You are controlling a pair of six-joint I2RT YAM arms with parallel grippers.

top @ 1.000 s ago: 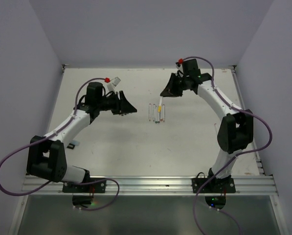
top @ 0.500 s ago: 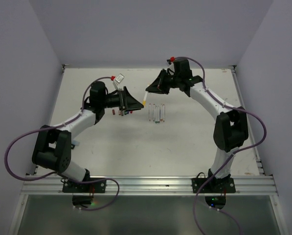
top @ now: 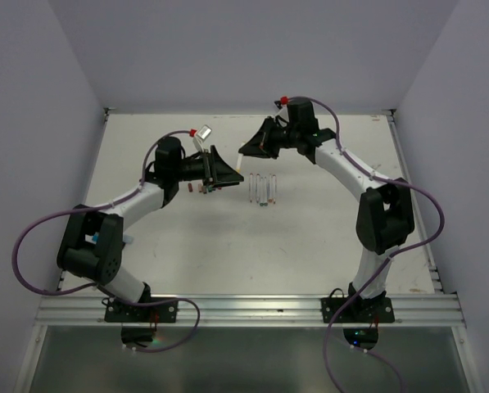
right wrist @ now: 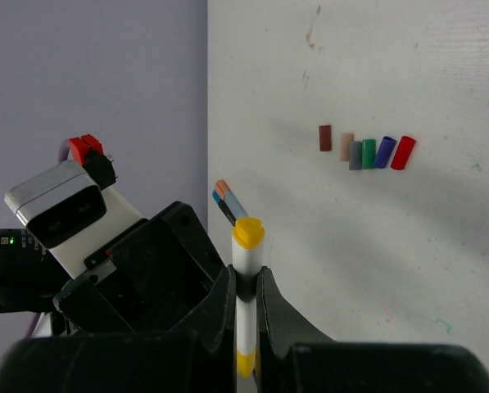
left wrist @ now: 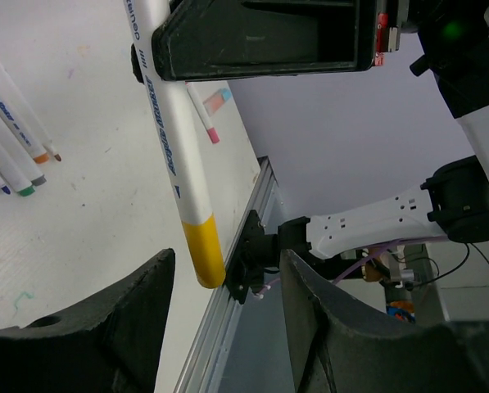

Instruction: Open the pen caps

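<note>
My right gripper (top: 247,152) (right wrist: 244,282) is shut on a white pen (left wrist: 164,123) with a yellow cap (left wrist: 203,254), and holds it in the air above the table. My left gripper (top: 222,173) (left wrist: 224,282) is open. Its fingers stand on either side of the yellow cap without touching it. Several loose caps (right wrist: 367,150) (brown, pink, green, blue, red) lie in a row on the table, and also show under the left gripper in the top view (top: 203,188). Several uncapped pale pens (top: 263,188) (left wrist: 15,155) lie side by side at mid-table.
The white table (top: 310,237) has a metal rail (top: 252,307) along its near edge and walls on three sides. A small orange-and-blue stick (right wrist: 226,201) lies near the table's edge. Purple cables loop off both arms.
My right gripper raised the yellow-capped pen a little and carried it left. My left arm swung in towards the centre, so the cap now sits between its open fingers.
</note>
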